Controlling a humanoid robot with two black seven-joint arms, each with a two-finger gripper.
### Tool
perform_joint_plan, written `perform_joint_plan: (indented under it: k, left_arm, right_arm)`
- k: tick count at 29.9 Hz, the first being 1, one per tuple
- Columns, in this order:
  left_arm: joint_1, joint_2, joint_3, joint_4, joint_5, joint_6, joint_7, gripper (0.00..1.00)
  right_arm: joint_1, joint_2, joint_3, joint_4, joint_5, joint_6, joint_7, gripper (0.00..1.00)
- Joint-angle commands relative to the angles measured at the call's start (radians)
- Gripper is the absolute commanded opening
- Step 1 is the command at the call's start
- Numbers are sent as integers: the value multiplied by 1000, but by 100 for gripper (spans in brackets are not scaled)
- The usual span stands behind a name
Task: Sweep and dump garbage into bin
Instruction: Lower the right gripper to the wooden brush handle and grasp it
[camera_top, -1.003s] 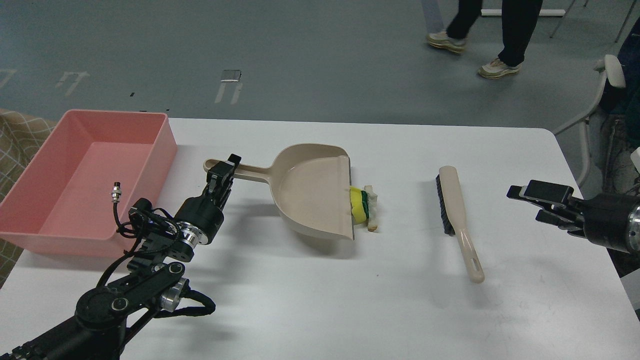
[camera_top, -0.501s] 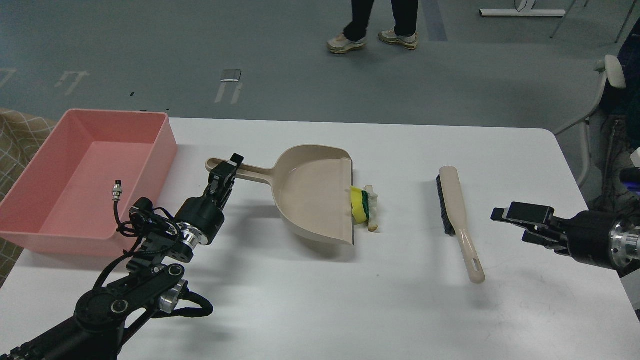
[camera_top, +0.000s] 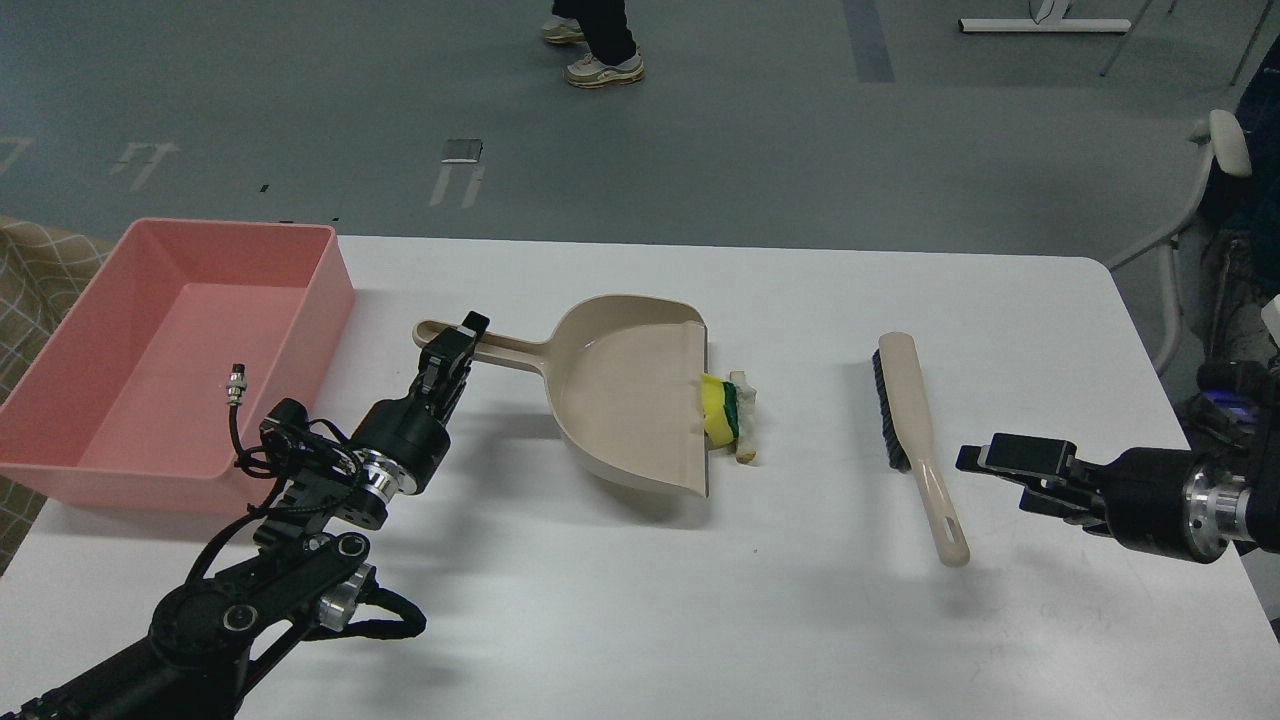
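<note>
Left end effector (camera_top: 458, 340) grips the dustpan (camera_top: 625, 395) handle. Garbage (camera_top: 728, 412) lies at the dustpan's lip; brush (camera_top: 915, 440) right of it; right end effector (camera_top: 985, 470) open beside the brush.

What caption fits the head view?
Left claw grips the dustpan handle beside the scraps; right claw nears the brush.

light: bright, even, overhead | shadows: soft beneath dustpan (camera_top: 625, 395) | focus: sharp | glare: none
</note>
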Motion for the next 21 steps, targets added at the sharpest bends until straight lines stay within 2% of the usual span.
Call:
perform_joint_plan:
  k: [1,5,8,10,12,16,21]
  left_arm:
    - [-2,0,-1,0,0,0,0,0]
    - [-3,3,-1,0,0,0,-2,0]
    - [-2,2,-1,0,0,0,-2,0]
    - [-8,3,-1,0,-1,0,-5,0]
    - [-12,5,-1,0,-1,-1,-5,0]
    - [-15,3,-1,0,-1,-1,-5,0]
    - [-17,3,-1,0,-1,-3,-5,0]
  right_arm:
    - [0,10,0,-2,-2,-2,-3,100]
    - [3,27,0,-5,-2,-6,-5,98]
    - [-5,50,-2,-7,-16,-12,-25,96]
    - [-4,63,-2,-8,-45,-18,-43,87]
    - [-5,73,-3,-7,-48,-17,-49,82]
    - [-8,93,-5,-11,-53,-20,-72,81]
    - [-16,121,-3,-17,-53,-21,-94,74]
